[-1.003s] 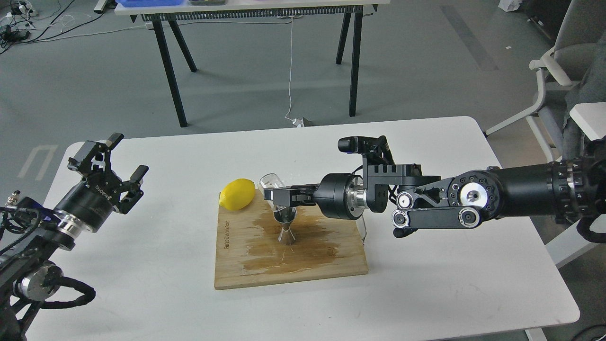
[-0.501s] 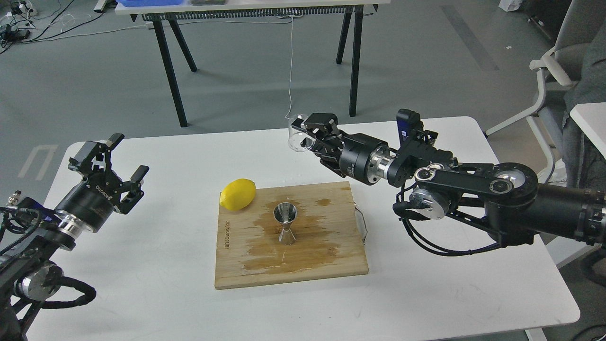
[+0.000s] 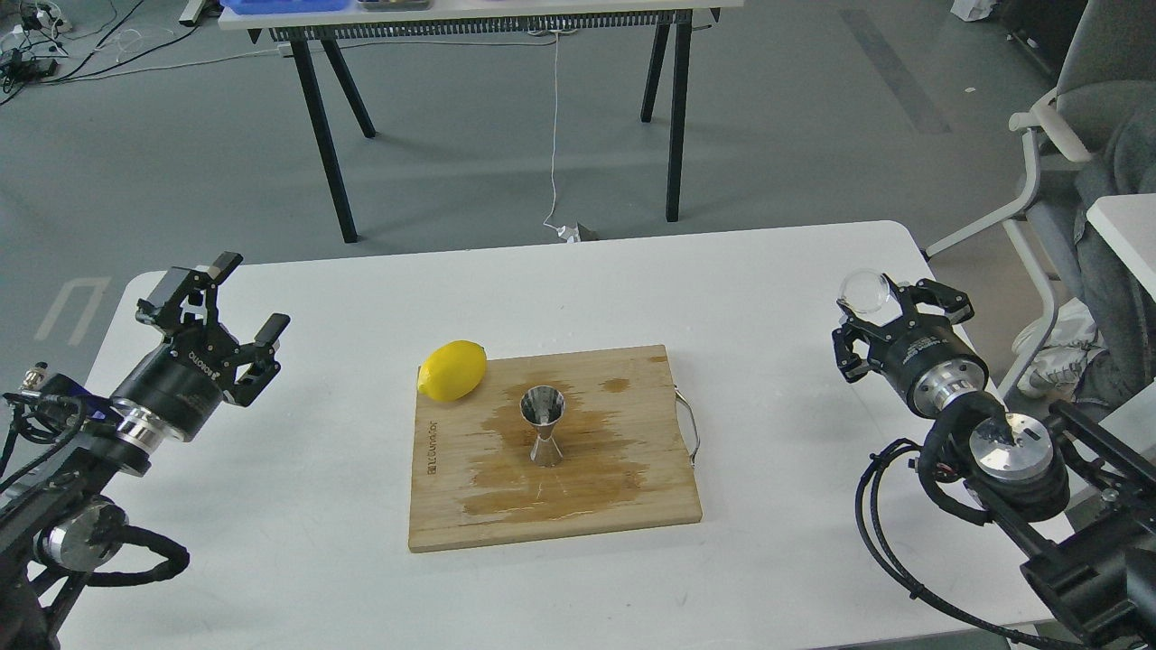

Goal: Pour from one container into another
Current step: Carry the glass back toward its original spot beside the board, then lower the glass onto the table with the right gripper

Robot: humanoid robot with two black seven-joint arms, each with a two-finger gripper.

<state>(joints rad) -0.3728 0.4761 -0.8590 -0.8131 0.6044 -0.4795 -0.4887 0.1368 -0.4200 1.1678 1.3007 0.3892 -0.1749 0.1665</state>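
The steel jigger (image 3: 543,422) stands upright on the wet wooden cutting board (image 3: 596,515) at the table's middle. The small clear glass cup (image 3: 864,291) is far to the right of it, near the table's right edge, held at the fingertips of my right gripper (image 3: 880,305), which is shut on it. The cup looks empty. My left gripper (image 3: 250,294) hovers over the table's left side, open with nothing between its fingers, well away from the board.
A yellow lemon (image 3: 452,369) lies at the board's far left corner. A brown wet stain spreads around the jigger. The board's metal handle (image 3: 692,433) sticks out on its right. An office chair (image 3: 1057,153) stands past the table's right end.
My right arm has swung from over the jigger, back, to the table's right edge, carrying the glass cup with it. The left arm has barely moved.
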